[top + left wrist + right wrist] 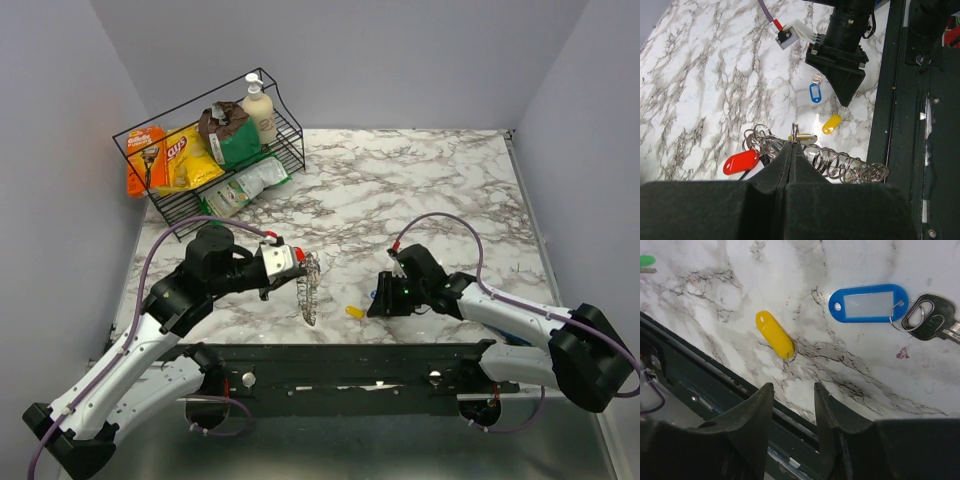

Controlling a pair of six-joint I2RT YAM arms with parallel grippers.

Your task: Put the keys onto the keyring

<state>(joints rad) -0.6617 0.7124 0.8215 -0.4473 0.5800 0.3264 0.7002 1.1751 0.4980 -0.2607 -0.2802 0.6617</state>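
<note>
Gripped the keyring (796,132) in fully closed left jaws above the desk's (420,190) near edge. Hovered half-open, empty right jaws just short of the yellow key tag (775,335). Likely needed next: reaching forward, descending, closing around it.

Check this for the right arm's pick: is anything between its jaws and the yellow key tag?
Nothing visible does. The yellow key tag lies on bare marble ahead of the open jaws of the right gripper; the blue tag lies aside.

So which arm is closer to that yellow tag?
Right. The right arm hangs its jaws just beside the yellow tag; the left arm, holding a chain of rings, is farther off.
</note>
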